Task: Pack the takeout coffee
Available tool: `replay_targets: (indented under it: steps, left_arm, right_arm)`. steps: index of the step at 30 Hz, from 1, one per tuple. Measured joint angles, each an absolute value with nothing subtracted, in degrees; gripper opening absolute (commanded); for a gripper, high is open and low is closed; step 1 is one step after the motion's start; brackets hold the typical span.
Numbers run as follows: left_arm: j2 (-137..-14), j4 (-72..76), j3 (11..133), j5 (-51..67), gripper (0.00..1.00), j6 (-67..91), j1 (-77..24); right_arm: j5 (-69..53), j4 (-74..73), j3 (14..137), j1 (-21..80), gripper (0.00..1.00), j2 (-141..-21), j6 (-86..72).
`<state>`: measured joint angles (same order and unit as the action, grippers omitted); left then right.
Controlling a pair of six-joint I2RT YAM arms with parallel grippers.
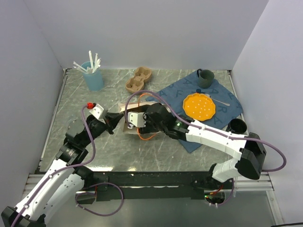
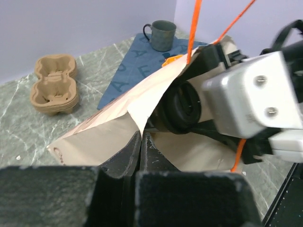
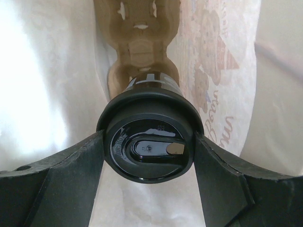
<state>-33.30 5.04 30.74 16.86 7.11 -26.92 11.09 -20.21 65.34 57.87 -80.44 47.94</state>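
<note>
The takeout coffee (image 3: 147, 153), a black cup with a glossy black lid, sits inside the paper bag (image 3: 222, 71). My right gripper (image 3: 149, 138) is shut on it, one finger against each side of the lid. From above, the right wrist (image 1: 139, 118) reaches into the bag's mouth (image 1: 142, 100), so the cup is hidden there. My left gripper (image 2: 141, 135) is shut on the bag's pale upper edge (image 2: 118, 118) and holds that edge up; it shows from above at the bag's left side (image 1: 115, 118).
A brown cardboard cup carrier (image 3: 137, 47) shows beyond the cup in the right wrist view. Another carrier (image 1: 138, 79) lies at the back. A light-blue cup of white sticks (image 1: 93, 75), a teal mug (image 1: 205, 78), an orange plate (image 1: 199, 106) on a blue cloth, an open black cup (image 1: 236, 125).
</note>
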Motion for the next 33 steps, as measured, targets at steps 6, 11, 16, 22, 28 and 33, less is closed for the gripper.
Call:
replay_targets:
  steps: [6,11,16,22,28,33]
  left_arm:
    - [-30.0,5.8,28.0,18.3,0.01,7.1,-26.9]
    - [-28.9,6.6,26.9,19.6,0.01,7.9,-26.9]
    - [-28.7,7.4,26.0,19.7,0.01,9.7,-26.9]
    - [-28.9,8.0,26.0,19.7,0.01,11.3,-26.9]
    - [-29.0,8.1,26.0,19.6,0.01,11.4,-26.8]
    - [-28.4,7.9,25.7,19.7,0.01,10.8,-26.8]
  right_arm:
    - [12.0,-16.2,65.2,57.7,0.43,-84.2,50.8]
    - [12.4,-14.6,65.2,56.9,0.43,-87.7,52.1]
    - [12.4,-13.4,65.2,56.7,0.43,-88.4,52.1]
    - [11.7,-10.4,65.1,56.7,0.43,-88.5,52.1]
    - [11.4,-8.8,64.3,56.7,0.43,-88.9,51.5]
    - [11.1,-8.6,62.8,56.6,0.43,-88.9,50.8]
